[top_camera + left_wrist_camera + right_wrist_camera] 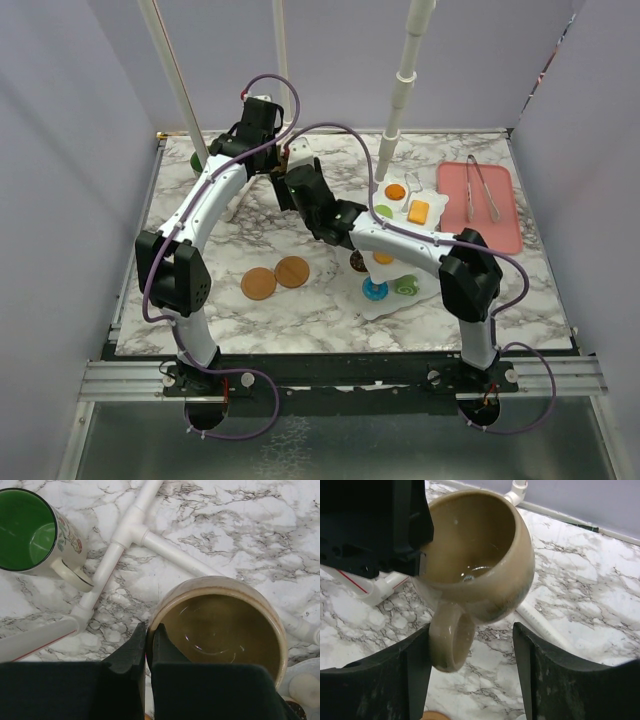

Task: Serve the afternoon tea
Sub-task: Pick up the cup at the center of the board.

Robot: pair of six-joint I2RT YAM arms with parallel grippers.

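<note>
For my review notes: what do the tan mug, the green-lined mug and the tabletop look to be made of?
Tan mug: likely glazed ceramic or stoneware; glossy highlights, thick rim.
Green-lined mug: glazed ceramic too; shiny green interior, printed outside.
Tabletop: white marble pattern with grey veins, possibly a printed laminate.

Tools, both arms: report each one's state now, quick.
Left tool: closed on the tan mug rim.
Right tool: open, jaws either side of the mug's handle, not clamped.
</note>
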